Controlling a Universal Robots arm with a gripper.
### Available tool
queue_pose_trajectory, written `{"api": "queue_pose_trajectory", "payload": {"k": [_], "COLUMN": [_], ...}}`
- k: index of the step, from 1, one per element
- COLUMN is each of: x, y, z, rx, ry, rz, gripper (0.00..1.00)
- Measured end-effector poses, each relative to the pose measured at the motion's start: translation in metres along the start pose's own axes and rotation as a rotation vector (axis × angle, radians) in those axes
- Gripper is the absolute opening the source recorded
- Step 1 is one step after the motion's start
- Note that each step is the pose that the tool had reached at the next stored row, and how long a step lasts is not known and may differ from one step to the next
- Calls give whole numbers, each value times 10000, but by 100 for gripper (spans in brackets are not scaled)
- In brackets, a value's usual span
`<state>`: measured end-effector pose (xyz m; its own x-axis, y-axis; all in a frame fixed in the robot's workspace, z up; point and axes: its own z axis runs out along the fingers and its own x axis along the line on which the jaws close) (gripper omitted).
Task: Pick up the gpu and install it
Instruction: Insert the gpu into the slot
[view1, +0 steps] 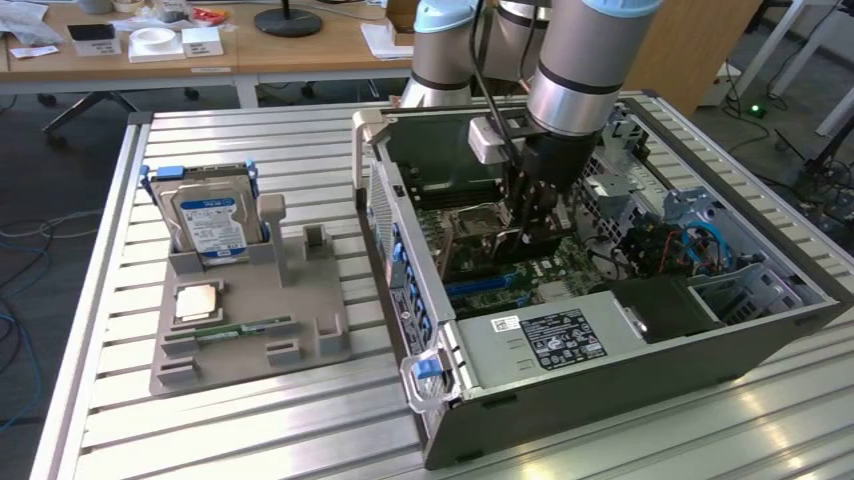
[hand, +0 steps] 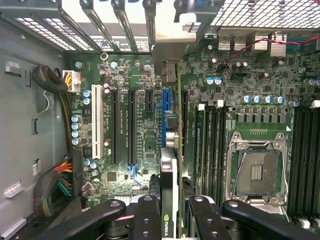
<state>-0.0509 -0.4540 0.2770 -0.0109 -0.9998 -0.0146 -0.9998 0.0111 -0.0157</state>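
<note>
The gpu is seen edge-on in the wrist view, a thin card running from between my fingers up to its silver end bracket at the case's rear slots. My gripper is shut on it, with black fingers on either side of the card. The card hangs low over the green motherboard, alongside the blue expansion slot. In the exterior view my gripper reaches down inside the open computer case.
Inside the case are the CPU socket, RAM slots, bundled cables and the power supply. On the slatted table at the exterior view's left, a grey holder carries a hard drive and RAM stick.
</note>
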Motion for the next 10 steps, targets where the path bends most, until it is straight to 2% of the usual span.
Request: {"api": "queue_pose_trajectory", "payload": {"k": [10], "x": [0], "y": [63], "z": [14], "rx": [32], "ry": [-4], "rz": [1], "gripper": [27]}}
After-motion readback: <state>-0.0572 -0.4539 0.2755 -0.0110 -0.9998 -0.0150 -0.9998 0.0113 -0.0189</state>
